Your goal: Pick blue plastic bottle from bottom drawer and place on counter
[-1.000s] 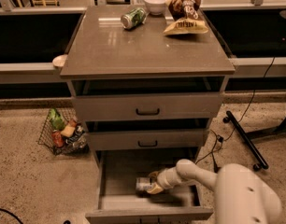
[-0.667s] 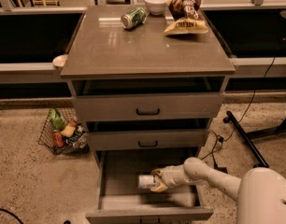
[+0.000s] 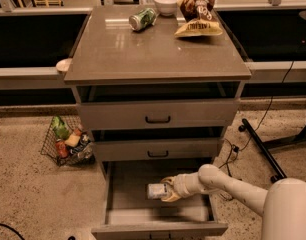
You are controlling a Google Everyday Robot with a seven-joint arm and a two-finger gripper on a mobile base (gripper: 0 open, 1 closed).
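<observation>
The bottom drawer (image 3: 128,189) is pulled open, showing its plain grey floor. The blue plastic bottle (image 3: 155,190) is held on its side above the drawer floor, pale label facing up. My gripper (image 3: 167,189) reaches into the drawer from the right, and its yellowish fingers (image 3: 169,180) are closed around the bottle's right end. My white arm runs off to the lower right. The counter (image 3: 153,54) is the glossy grey-brown top of the cabinet above.
A green can (image 3: 143,19), a white bowl (image 3: 166,3) and a brown-yellow chip bag (image 3: 197,13) sit at the counter's back. The two upper drawers (image 3: 158,116) are slightly open. A wire basket (image 3: 68,140) with items stands on the floor at left. Black stand legs (image 3: 260,149) lie at right.
My arm has risen and my gripper has stayed closed on the bottle's right end. The bottle has been lifted off the drawer floor.
</observation>
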